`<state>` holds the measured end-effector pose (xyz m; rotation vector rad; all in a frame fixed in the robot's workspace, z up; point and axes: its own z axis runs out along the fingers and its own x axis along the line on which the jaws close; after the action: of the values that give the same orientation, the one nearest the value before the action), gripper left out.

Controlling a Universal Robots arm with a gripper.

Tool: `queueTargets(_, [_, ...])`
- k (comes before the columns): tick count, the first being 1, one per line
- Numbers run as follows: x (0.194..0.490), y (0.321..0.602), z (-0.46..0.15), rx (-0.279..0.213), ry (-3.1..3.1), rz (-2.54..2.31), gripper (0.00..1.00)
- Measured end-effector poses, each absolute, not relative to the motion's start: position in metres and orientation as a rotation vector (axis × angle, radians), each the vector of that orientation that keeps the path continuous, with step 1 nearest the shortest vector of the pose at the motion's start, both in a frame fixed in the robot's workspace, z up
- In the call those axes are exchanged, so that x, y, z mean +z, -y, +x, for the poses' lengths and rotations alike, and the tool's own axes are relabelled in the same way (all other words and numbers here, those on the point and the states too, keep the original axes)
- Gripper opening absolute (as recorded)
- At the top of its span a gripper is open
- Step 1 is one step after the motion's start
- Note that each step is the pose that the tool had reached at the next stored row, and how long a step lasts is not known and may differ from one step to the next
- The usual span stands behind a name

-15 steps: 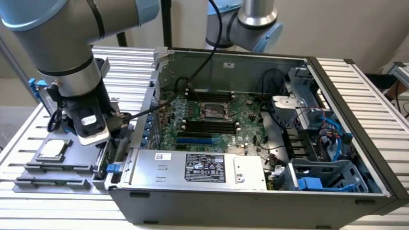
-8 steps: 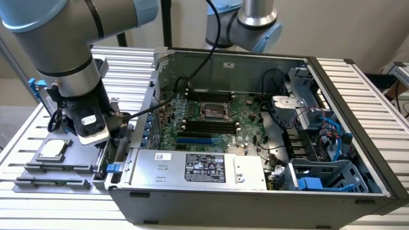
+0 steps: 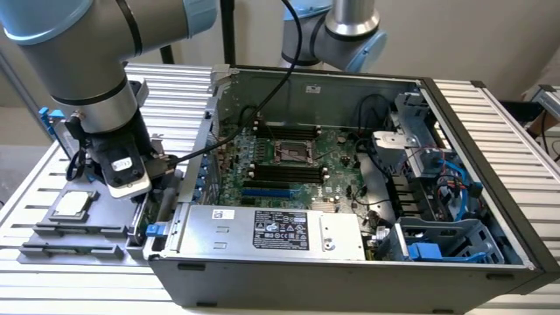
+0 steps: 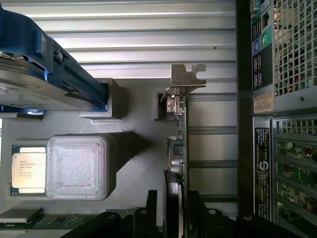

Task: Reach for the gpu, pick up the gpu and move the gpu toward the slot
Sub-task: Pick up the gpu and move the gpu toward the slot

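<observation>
Fingers [image 4: 197,214]: set moderately apart, one on each side of the card's near end; a slim strip of grey shows between one finger and the card, so I judge them not yet clamped
Gpu [image 4: 182,144]: standing on edge in its holder, seen as a thin green line, along the fixture's edge closest to the computer case
Step in hand: the reach, as I judge it; the card sits in the holder with no grasp made
Doing it well: centre the card in the gap, stay square to its flat faces, and close on bare board rather than on the black part bulging from one face, so it should come up straight and not skewed
Bracket [image 4: 188,75]: silver, at the card's far end, its bent tab over a notch in the holder
Fixture [image 4: 138,124]: grey tray on the desk [image 4: 124,29], just beside the case wall
Chip [image 4: 28,170]: small silver square in a recess toward the fixture's opposite edge, well apart from the card
Hard drive [image 4: 29,74]: silver, blue-framed, at the fixture's far corner
Computer case [image 3: 350,275]: lid off, motherboard bare, blue slots [image 3: 267,193] near its middle
</observation>
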<state>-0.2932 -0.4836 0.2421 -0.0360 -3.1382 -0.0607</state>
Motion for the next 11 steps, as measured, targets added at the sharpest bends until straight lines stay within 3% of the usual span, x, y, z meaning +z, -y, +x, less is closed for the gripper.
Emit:
queueTargets(3, [0.2421,0.4835,-0.2931,-0.061,3.138,-0.036,0.37])
queueTargets(4, [0.2421,0.4834,-0.2931,-0.061,3.138,-0.036,0.30])
queueTargets(11, [0.2421,0.4834,-0.2931,-0.061,3.138,-0.036,0.26])
